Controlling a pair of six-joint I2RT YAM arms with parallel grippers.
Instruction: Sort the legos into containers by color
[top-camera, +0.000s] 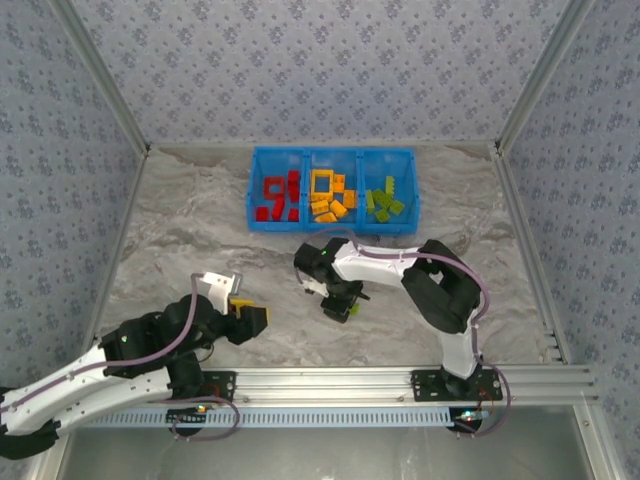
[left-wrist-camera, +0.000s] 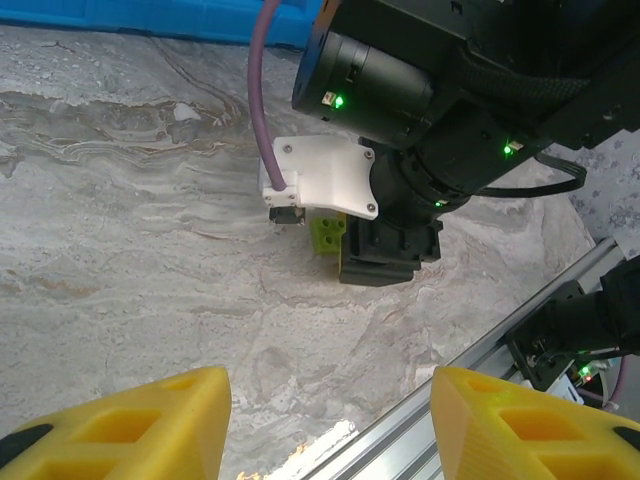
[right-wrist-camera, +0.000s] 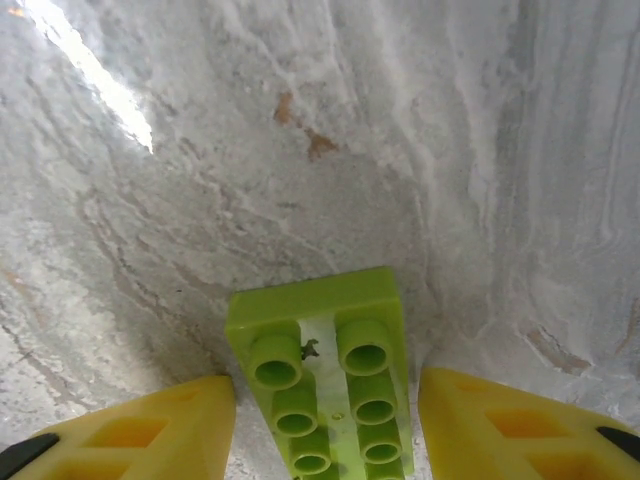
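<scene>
The one loose lime green brick (right-wrist-camera: 318, 340) lies flat, studs up, on the tabletop (top-camera: 180, 230). It is about midway between the left and right edges, nearer the near edge than the far one, and well apart from the blue tray (top-camera: 330, 151) that sits against the middle of the far edge.

The right gripper (top-camera: 340, 302) stands directly over the brick. In the right wrist view the brick's long axis runs straight away from the camera, parallel to the two yellow fingers (right-wrist-camera: 140, 430). One finger is on each long side, and a strip of bare tabletop shows on both sides, so the gripper is spread and not yet touching. I judge that closing would pinch the brick across its short width, which is a sound hold.

The left gripper (top-camera: 248, 316) hangs toward the near-left of the tabletop, also spread, with nothing between its fingers. It is clearly farther from the brick, so the pick falls to the right arm.

The right compartment (top-camera: 412, 190) of the tray holds the green bricks (top-camera: 383, 203), which makes it the likely destination, toward the far right of the gripper.
</scene>
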